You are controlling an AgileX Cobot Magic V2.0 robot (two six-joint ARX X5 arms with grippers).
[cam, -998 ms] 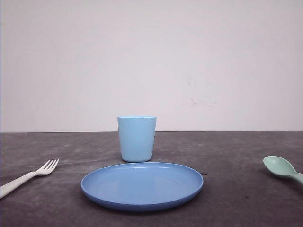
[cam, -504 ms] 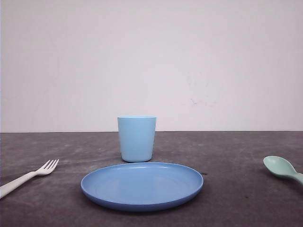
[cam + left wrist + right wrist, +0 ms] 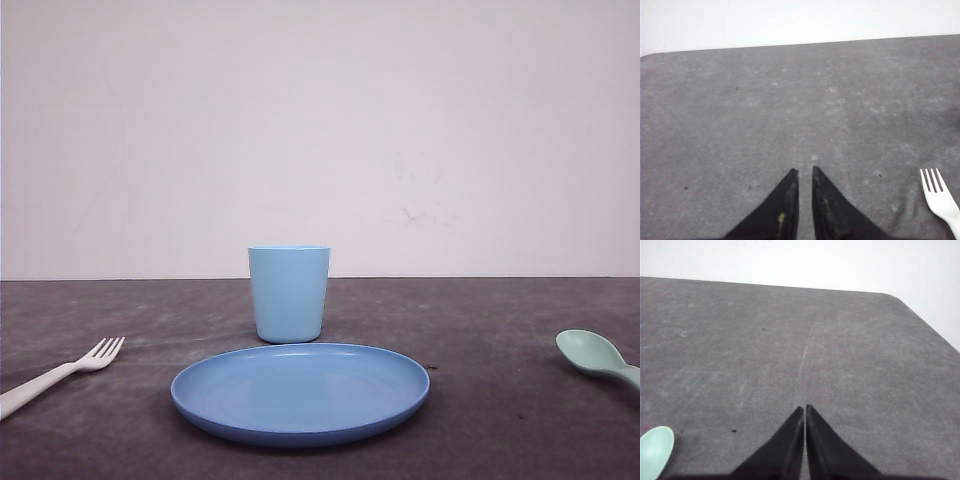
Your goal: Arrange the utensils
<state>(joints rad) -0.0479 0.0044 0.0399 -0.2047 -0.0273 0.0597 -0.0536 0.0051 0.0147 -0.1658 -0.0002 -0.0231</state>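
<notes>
On the dark grey, faintly mottled table (image 3: pixel 500 330) we see a smooth round blue plate (image 3: pixel 300 392) with a shallow raised rim, a light blue tapered cup (image 3: pixel 289 292) upright just behind it, a white four-tined plastic fork (image 3: pixel 60 374) lying flat well to its left, and a mint-green spoon (image 3: pixel 597 355) with an oval bowl well to its right. Our left gripper (image 3: pixel 805 172) hangs over bare tabletop near the fork's tines, its black wedge-shaped fingers nearly together with a narrow slit between, holding nothing. Our right gripper (image 3: pixel 805 408) hovers near the spoon's bowl, its pointed fingers pressed almost tip to tip and empty.

The front view looks low across the table (image 3: pixel 500 420) toward the wall, both wrist views angled down at its surface.
</notes>
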